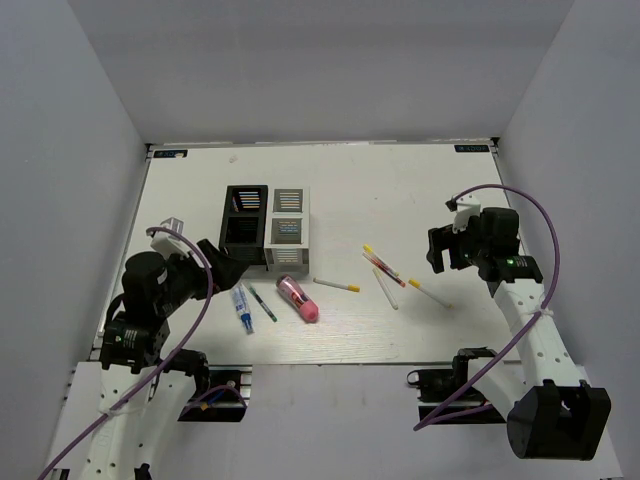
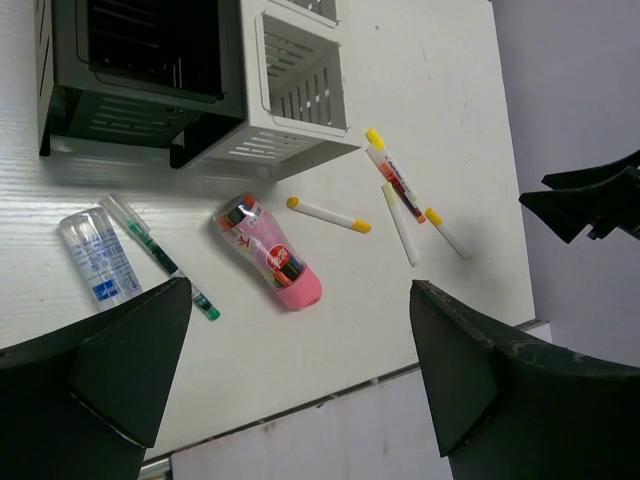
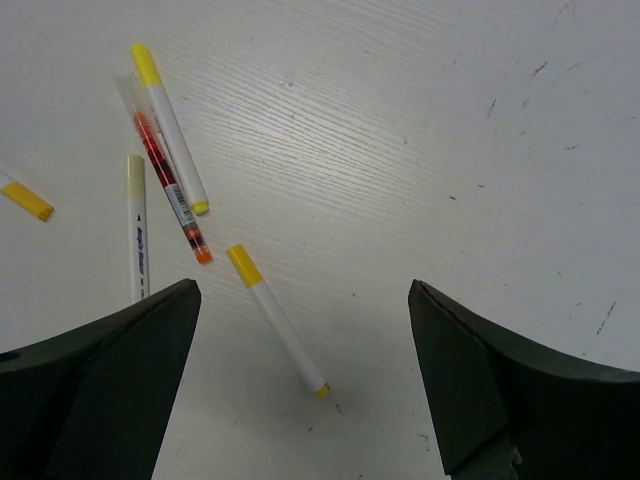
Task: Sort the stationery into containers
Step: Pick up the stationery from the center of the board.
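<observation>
The black box [image 1: 245, 227] and white box [image 1: 288, 229] stand joined left of the table's middle, also in the left wrist view [image 2: 140, 70] [image 2: 300, 90]. In front of them lie a blue-and-white tube [image 1: 241, 307] [image 2: 97, 258], a thin green pen [image 1: 263, 303] [image 2: 160, 258] and a pink bottle [image 1: 298, 298] [image 2: 270, 253]. White yellow-tipped sticks [image 1: 337, 285] [image 3: 277, 319] and a red pen [image 1: 385, 267] [image 3: 165, 180] lie to the right. My left gripper [image 1: 225, 262] [image 2: 300, 370] is open and empty, above the table left of the tube. My right gripper [image 1: 447, 255] [image 3: 300, 370] is open and empty above a stick.
The white table [image 1: 400, 190] is walled by grey panels at the back and both sides. Its front edge [image 2: 340, 395] runs just behind the arm bases. Purple cables loop from both arms.
</observation>
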You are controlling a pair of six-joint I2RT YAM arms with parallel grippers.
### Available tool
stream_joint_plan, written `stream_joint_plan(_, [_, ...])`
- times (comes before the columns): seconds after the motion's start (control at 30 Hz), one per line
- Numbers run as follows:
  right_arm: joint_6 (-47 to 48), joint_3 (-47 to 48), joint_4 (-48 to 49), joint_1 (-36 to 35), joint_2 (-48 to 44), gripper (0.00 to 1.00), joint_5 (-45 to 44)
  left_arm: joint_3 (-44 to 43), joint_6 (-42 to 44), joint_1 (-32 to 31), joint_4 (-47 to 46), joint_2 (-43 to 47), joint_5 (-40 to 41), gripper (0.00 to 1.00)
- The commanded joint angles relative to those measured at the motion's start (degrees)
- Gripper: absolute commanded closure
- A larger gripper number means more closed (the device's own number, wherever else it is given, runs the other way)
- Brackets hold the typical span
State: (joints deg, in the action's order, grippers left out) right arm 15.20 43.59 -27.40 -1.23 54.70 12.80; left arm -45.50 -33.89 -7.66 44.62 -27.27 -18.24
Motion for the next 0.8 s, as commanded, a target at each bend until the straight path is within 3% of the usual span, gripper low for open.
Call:
stream_joint_plan(0.0, [0.3, 0.4, 0.2, 0.1, -1.1, 0.10, 1.2, -1.1, 0.2, 0.2, 2.3, 0.4, 1.2, 0.00])
stream_joint_plan(0.23, [5.9, 0.8, -2.2, 0.2, -1.5, 0.10, 4.9, -0.6, -0.3, 0.2, 3.9, 0.4, 2.9, 0.00])
stream_joint_plan(0.33, [9.8, 1.2, -4.3, 0.1, -1.2, 0.10, 5.9, -0.6, -0.8, 0.2, 4.5, -0.2, 3.5, 0.10])
stream_joint_plan(0.37, [11.4, 1.7, -6.2, 0.0, -1.1, 0.10, 5.7, -0.6, -0.8, 0.2, 4.5, -0.9, 4.2, 0.16])
stream_joint_plan(0.4, [12.4, 3.0, -7.5, 0.1, -0.6, 0.10, 5.6, -0.6, -0.8, 0.2, 5.2, -0.9, 4.2, 0.37])
stream_joint_plan(0.47, [14.2, 4.1, -9.0, 0.0, -0.3, 0.10, 4.1, -0.6, -1.3, 0.2, 7.0, -2.3, 6.0, 0.59])
stream_joint_plan(0.5, [15.0, 4.8, -9.6, -0.1, -0.5, 0.10, 2.8, -0.6, -1.4, 0.2, 7.8, -3.4, 6.6, 0.75])
stream_joint_plan(0.53, [15.6, 5.6, -9.8, 0.3, -0.7, 0.10, 2.5, -0.6, -1.9, 0.2, 8.6, -3.4, 7.5, 0.76])
stream_joint_plan(0.57, [16.8, 5.9, -10.8, 0.0, -0.8, 0.10, 2.1, 0.0, -2.6, 0.2, 10.4, -4.4, 9.4, 0.77])
stream_joint_plan(0.67, [19.4, 7.6, -13.2, 0.0, -0.1, 0.10, 4.8, 1.9, -5.2, -0.3, 11.2, -5.8, 10.5, 0.45])
stream_joint_plan(0.73, [18.1, 7.4, -13.3, 0.1, -0.1, 0.10, 5.8, 4.4, -7.8, -0.3, 11.9, -6.6, 11.0, 0.35])
stream_joint_plan(0.77, [18.2, 6.5, -13.6, -0.1, -0.2, 0.38, 7.8, 5.8, -8.3, -0.3, 12.5, -7.1, 11.0, 0.33])
